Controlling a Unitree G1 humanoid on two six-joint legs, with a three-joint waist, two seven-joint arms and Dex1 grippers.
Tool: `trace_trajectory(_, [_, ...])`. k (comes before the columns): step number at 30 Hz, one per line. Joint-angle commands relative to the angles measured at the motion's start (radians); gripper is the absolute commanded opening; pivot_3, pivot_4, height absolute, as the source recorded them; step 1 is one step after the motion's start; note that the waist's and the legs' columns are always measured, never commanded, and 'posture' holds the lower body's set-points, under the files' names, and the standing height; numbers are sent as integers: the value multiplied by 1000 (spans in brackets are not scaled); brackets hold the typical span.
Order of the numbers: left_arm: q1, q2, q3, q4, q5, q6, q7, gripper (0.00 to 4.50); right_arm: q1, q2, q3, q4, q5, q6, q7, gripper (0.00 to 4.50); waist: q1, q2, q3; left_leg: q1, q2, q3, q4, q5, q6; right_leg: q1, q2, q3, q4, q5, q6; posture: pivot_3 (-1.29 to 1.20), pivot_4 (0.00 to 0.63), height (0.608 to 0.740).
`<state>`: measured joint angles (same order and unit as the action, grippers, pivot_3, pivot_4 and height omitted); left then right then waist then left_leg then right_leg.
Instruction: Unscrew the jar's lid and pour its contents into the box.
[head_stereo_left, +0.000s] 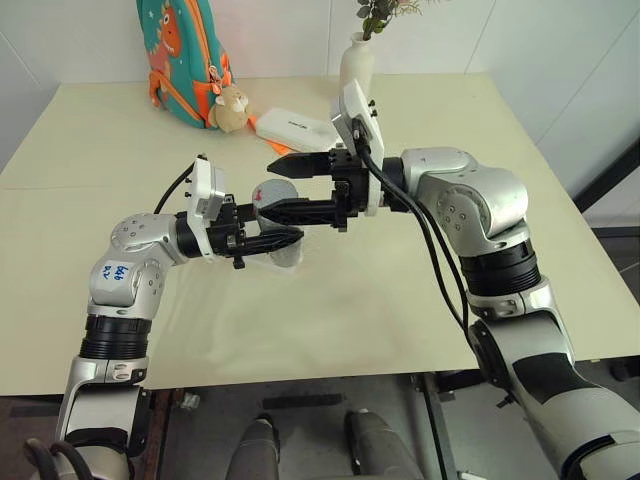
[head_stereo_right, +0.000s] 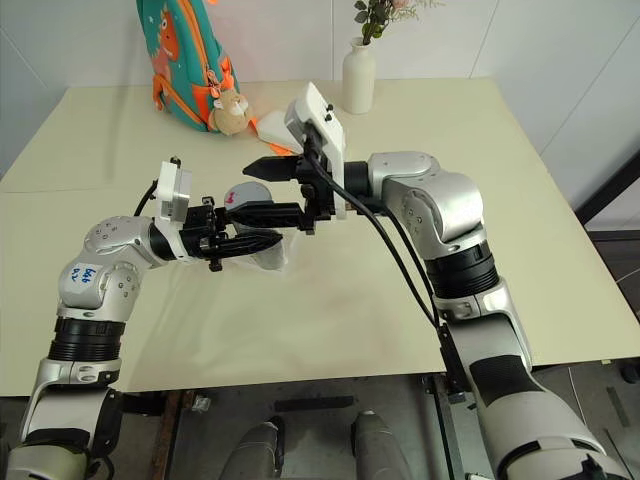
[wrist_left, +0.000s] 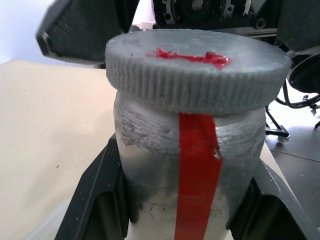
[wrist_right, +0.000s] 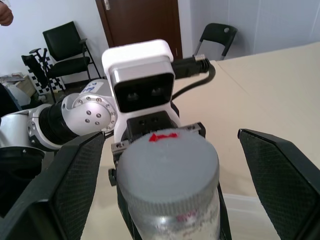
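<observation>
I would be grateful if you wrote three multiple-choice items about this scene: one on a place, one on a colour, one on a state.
1. Where is the small grey translucent jar?
A. held above the table
B. inside the backpack
C. on the floor

2. What colour is the tape strip on the jar?
A. blue
B. red
C. green

3. How is the right hand?
A. shut on the ribbed round lid
B. open around the lid
C. shut on the vase

Answers: 1 A, the left hand grips it; 2 B, left wrist view; 3 B, fingers stand apart.

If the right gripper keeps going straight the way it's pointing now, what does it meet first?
The lid of the jar, which the left gripper holds. The right gripper is open, one finger on each side of the lid.
</observation>
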<state>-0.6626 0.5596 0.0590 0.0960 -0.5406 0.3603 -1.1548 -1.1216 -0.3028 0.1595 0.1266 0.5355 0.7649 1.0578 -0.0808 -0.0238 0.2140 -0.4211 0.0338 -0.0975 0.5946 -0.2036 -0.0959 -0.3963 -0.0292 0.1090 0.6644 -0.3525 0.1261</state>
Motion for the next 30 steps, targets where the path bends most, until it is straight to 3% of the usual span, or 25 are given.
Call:
trace_trajectory(1, [-4, 4, 22, -30, -16, -4, 2, 1956, -32, 5, -2, 3, -10, -31, 15, 4470, 1, 0, 0, 0, 0, 0, 0, 0, 0, 0, 0, 0, 0, 0, 0, 0, 150, 740])
trace_trajectory(14, [2, 6, 26, -37, -19, -3, 9, 1956, -27, 22, 18, 11, -28, -47, 29, 4470, 1, 0, 0, 0, 0, 0, 0, 0, 0, 0, 0, 0, 0, 0, 0, 0, 150, 740])
trace_trajectory(17, [0, 5, 26, -35, -19, -4, 10, 1956, -28, 28, 10, 15, -29, -52, 22, 3860, 0, 0, 0, 0, 0, 0, 0, 0, 0, 0, 0, 0, 0, 0, 0, 0, 150, 740])
trace_trajectory(21, [-1, 6, 26, -31, -18, -6, 8, 1956, -29, 34, -2, 10, -22, -52, 18, 2589, 0, 0, 0, 0, 0, 0, 0, 0, 0, 0, 0, 0, 0, 0, 0, 0, 150, 740])
trace_trajectory(26, [-1, 7, 27, -30, -15, -6, 7, 1956, -18, 52, -48, -28, 44, -4, 5, 2557, 0, 0, 0, 0, 0, 0, 0, 0, 0, 0, 0, 0, 0, 0, 0, 0, 150, 740])
trace_trajectory(30, [1, 9, 26, -31, -15, -6, 8, 1956, -16, 111, -176, -71, 213, 143, -80, 2557, -1, 0, 0, 0, 0, 0, 0, 0, 0, 0, 0, 0, 0, 0, 0, 0, 150, 740])
